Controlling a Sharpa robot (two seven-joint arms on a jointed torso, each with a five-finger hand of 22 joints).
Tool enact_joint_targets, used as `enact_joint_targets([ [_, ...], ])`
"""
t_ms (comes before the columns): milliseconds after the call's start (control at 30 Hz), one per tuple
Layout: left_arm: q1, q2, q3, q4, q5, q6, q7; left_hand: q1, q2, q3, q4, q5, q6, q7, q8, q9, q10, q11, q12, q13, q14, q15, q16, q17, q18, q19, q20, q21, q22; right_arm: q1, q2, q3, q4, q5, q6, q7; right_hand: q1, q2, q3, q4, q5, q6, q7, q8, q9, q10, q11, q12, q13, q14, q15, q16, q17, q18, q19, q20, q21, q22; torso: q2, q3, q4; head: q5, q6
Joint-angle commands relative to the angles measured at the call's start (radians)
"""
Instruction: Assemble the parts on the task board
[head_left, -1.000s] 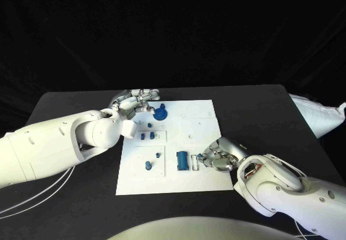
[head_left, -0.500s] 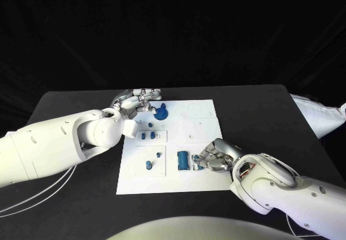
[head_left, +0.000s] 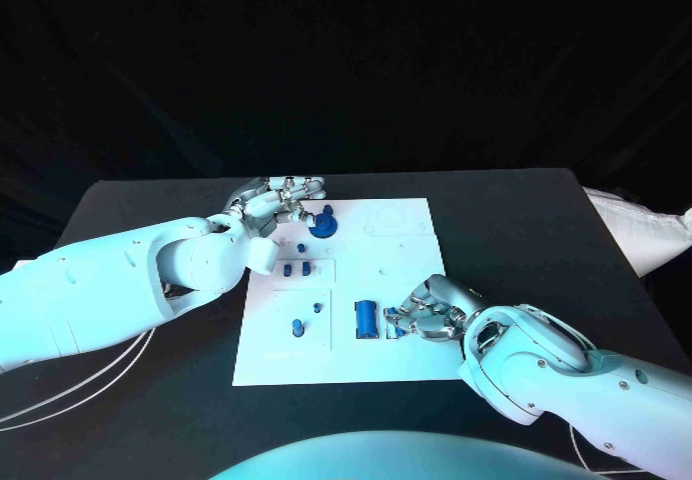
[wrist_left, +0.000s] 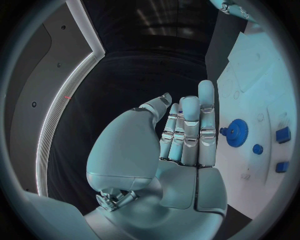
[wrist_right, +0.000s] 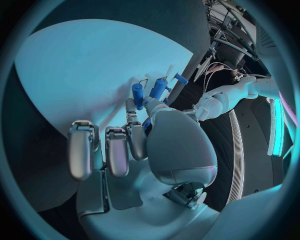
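right hand (head_left: 421, 315) at the blue block (head_left: 366, 318) on the board (head_left: 397, 365); left hand (head_left: 274, 200) idle by the gear (head_left: 322, 226).
right fingers curl at the block near the board's front edge; can't tell if they clamp it or only touch. left hand holds nothing, fingers straight and close together, just beside the gear at the far edge. risk: a partial grip could tip or skid the block off its slot; small pegs (head_left: 297, 270) nearby could get knocked if the hand sweeps left.
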Motion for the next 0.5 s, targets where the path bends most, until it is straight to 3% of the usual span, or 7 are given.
enact_joint_targets([
  [33,0.000,0.002,0.001,0.002,-0.003,0.019,0.002,-0.002,-0.004,-0.001,-0.007,0.004,-0.008,0.002,0.006,0.000,-0.009,0.001,0.003,0.001,-0.004,-0.001,0.000,-0.001,0.010,-0.002,0.005,0.000,0.001,-0.004,0.004,-0.004,-0.004,-0.011,0.032,-0.004,-0.014,0.001,-0.009,0.002,0.004,0.018,-0.013,0.006,0.003,0.036,-0.007,-0.006,0.127,0.089,-0.005,0.002,0.188,0.003,0.003,-0.002,0.004,0.023,0.000,-0.0003,-0.0014,0.001,0.000],
  [167,0.000,0.002,0.001,0.000,-0.003,0.018,0.002,-0.002,-0.004,-0.002,-0.007,0.004,-0.008,0.002,0.006,0.000,-0.009,0.001,0.003,0.001,-0.004,-0.001,0.001,0.001,0.010,-0.003,0.005,0.000,0.001,-0.004,0.006,-0.005,-0.005,-0.016,0.044,-0.003,-0.035,-0.008,-0.031,0.014,0.010,0.018,-0.013,0.008,0.007,0.036,-0.007,-0.011,0.125,0.089,-0.005,0.002,0.188,0.003,0.002,-0.002,0.003,0.022,0.001,0.0004,-0.0016,0.001,0.000],
  [333,0.000,0.000,0.001,-0.003,-0.003,0.019,-0.004,-0.002,-0.005,-0.002,-0.007,0.004,-0.008,0.002,0.007,0.000,-0.010,0.001,0.004,0.001,-0.003,-0.001,0.001,0.002,0.010,-0.003,0.005,0.000,0.001,-0.004,0.008,-0.005,-0.002,-0.017,0.060,-0.001,-0.072,-0.037,-0.089,0.036,0.054,0.019,-0.014,0.011,0.014,0.037,-0.007,-0.012,0.125,0.089,-0.006,0.002,0.188,0.003,0.003,-0.003,0.002,0.023,0.001,0.0012,-0.0017,0.001,-0.002],
  [500,0.000,0.000,0.001,-0.007,-0.003,0.019,-0.007,-0.002,-0.005,-0.002,-0.007,0.004,-0.008,0.002,0.007,0.000,-0.010,0.001,0.004,0.001,-0.003,-0.001,0.001,0.002,0.010,-0.003,0.005,0.000,0.001,-0.004,0.008,-0.005,0.001,-0.022,0.065,0.000,-0.076,-0.036,-0.102,0.040,0.059,0.021,-0.015,0.013,0.016,0.037,-0.008,-0.013,0.124,0.089,-0.006,0.003,0.190,0.003,0.003,-0.004,0.003,0.024,0.000,0.0003,-0.0009,0.001,-0.004],
])
